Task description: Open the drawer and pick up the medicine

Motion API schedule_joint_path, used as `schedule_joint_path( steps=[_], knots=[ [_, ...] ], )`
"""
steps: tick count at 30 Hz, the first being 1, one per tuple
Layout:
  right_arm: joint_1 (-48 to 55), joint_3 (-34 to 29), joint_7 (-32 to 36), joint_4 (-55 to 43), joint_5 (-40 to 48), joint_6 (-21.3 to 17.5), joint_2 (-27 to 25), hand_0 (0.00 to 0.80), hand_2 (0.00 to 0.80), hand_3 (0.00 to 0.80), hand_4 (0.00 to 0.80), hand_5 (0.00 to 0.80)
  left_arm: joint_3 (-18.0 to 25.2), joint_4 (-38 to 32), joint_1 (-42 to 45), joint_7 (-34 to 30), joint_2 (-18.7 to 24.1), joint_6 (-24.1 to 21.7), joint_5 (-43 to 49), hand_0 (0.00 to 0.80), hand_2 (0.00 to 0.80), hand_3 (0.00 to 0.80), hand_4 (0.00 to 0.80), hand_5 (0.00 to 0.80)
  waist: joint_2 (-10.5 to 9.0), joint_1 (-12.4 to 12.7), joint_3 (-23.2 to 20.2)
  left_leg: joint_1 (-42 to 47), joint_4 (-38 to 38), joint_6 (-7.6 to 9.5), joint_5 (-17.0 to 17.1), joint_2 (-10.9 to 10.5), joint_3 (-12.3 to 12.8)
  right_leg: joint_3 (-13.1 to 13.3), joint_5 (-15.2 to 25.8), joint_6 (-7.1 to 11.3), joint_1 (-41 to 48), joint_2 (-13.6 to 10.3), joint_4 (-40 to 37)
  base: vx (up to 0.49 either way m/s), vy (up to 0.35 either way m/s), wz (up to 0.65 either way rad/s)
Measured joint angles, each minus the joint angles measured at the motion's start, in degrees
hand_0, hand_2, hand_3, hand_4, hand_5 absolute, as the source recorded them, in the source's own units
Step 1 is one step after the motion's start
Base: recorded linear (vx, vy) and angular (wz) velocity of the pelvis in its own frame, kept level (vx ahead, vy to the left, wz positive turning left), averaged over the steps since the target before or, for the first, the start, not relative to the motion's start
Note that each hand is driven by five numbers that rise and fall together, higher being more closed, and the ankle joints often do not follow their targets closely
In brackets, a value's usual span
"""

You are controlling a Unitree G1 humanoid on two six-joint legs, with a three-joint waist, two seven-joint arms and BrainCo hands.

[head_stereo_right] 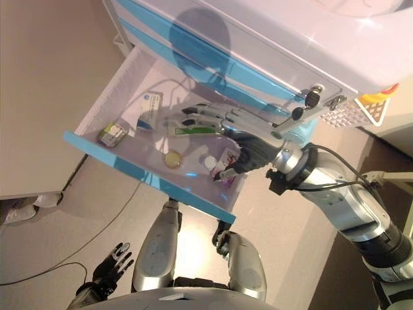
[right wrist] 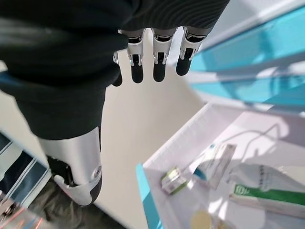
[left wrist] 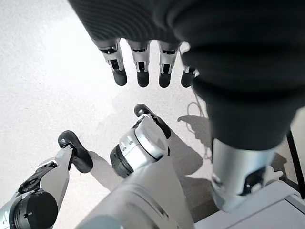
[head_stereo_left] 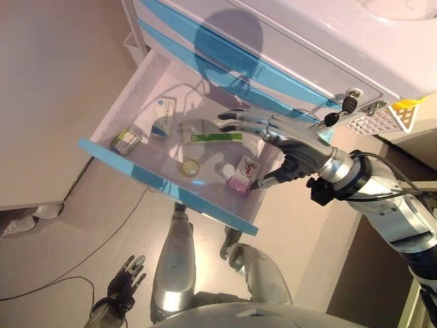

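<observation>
Drawer (head_stereo_left: pixel 109 154) stands pulled open, holding from left to right a small green box (head_stereo_left: pixel 126 141), a blue-and-white box (head_stereo_left: pixel 164 115), a green-striped packet (head_stereo_left: pixel 212 133) and a pink medicine box (head_stereo_left: pixel 244 175). Right hand (head_stereo_left: pixel 290 145) hovers over the pink box, fingers straight and apart. Left hand (head_stereo_left: pixel 127 275) hangs low, fingers relaxed.

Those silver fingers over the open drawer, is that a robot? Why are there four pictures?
Yes, a walking robot. Two pictures come from cameras in its head, looking down; the other two from cameras on its wrists. Its right hand, fingers straight, hovers over the open white drawer with the blue front, holding nothing. Inside lie a white-and-blue box, a green-striped white packet, a small green-and-white box, a round yellowish lid and a pink-and-white box. Its left hand hangs low, open.
</observation>
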Motion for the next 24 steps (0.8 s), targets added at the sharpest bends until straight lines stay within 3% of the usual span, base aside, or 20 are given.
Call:
schedule_joint_path(
  steps=[7,16,24],
  knots=[
    [-4.9,6.9,-0.1,2.7,-4.1,3.9,3.1,0.000,0.000,0.000,0.000,0.000,-0.6,0.0,-0.5,1.3,4.0,-0.1,0.0,0.000,0.000,0.000,0.000,0.000,-3.49,2.0,1.1,-0.4,0.0,-0.16,-0.1,0.1,-0.4,-0.5,0.2,-0.21,0.4,0.6,-1.3,-0.004,-0.027,0.02],
    [-9.3,15.9,-2.4,13.9,-11.7,10.1,6.7,0.000,0.000,0.000,0.000,0.000,-1.9,0.3,-2.2,2.2,4.5,-1.1,1.9,0.000,0.000,0.000,0.000,0.000,-3.45,4.7,1.2,-2.5,0.0,-0.07,0.0,-0.8,-1.9,-1.9,0.7,0.17,0.1,0.6,-3.1,0.010,-0.004,0.10],
    [-12.4,19.5,-4.7,17.3,-13.9,12.7,9.1,0.000,0.000,0.000,0.000,0.000,-2.8,-0.4,-2.7,2.8,4.7,-1.1,2.4,0.000,0.000,0.000,0.000,0.000,-3.40,5.9,1.2,-3.3,-0.2,-0.10,-0.1,-1.2,-2.8,-2.3,0.7,0.26,0.1,0.8,-4.2,0.005,0.000,0.05]
  ],
)
